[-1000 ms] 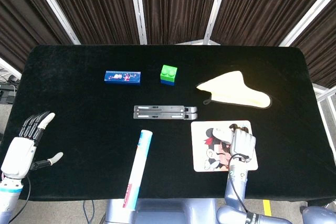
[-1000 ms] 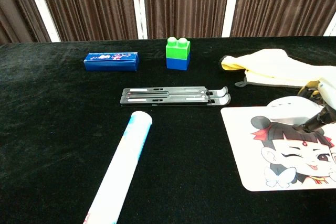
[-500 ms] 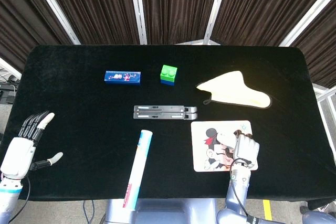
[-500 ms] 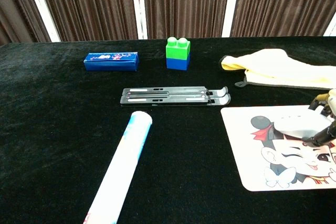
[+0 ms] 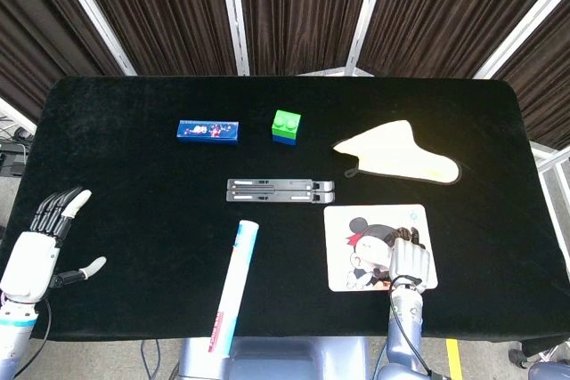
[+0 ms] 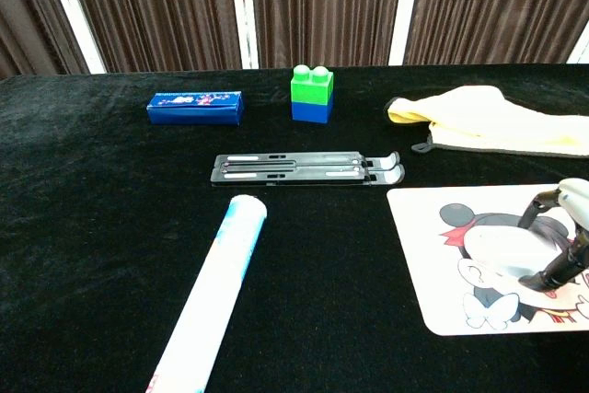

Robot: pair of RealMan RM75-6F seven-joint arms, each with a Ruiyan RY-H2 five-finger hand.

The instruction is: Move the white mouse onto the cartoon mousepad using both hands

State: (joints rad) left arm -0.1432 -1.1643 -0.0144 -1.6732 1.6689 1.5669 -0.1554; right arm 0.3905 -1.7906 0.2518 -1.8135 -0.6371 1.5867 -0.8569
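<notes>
The cartoon mousepad [image 5: 356, 220] [image 6: 423, 227] lies at the near right of the black table. On its near half sits the white mouse [image 6: 511, 248], covering part of the cartoon face. My right hand [image 5: 411, 261] [image 6: 560, 241] lies beside the mouse and grips it, fingers wrapped around its far side and thumb along the near side. The head view shows most of the mouse, left of the hand. My left hand [image 5: 40, 246] hovers at the table's near left edge with its fingers spread, holding nothing.
A black folding stand [image 5: 280, 190] [image 6: 306, 169] lies just beyond the pad. A white tube [image 5: 233, 287] [image 6: 213, 294] lies near centre. A blue box [image 5: 208, 130], a green-and-blue block [image 5: 286, 125] and a yellow cloth [image 5: 396, 156] sit further back.
My right hand has slid toward me across the mousepad, taking the mouse from the pad's far right part to its near half. The left hand has barely shifted.
</notes>
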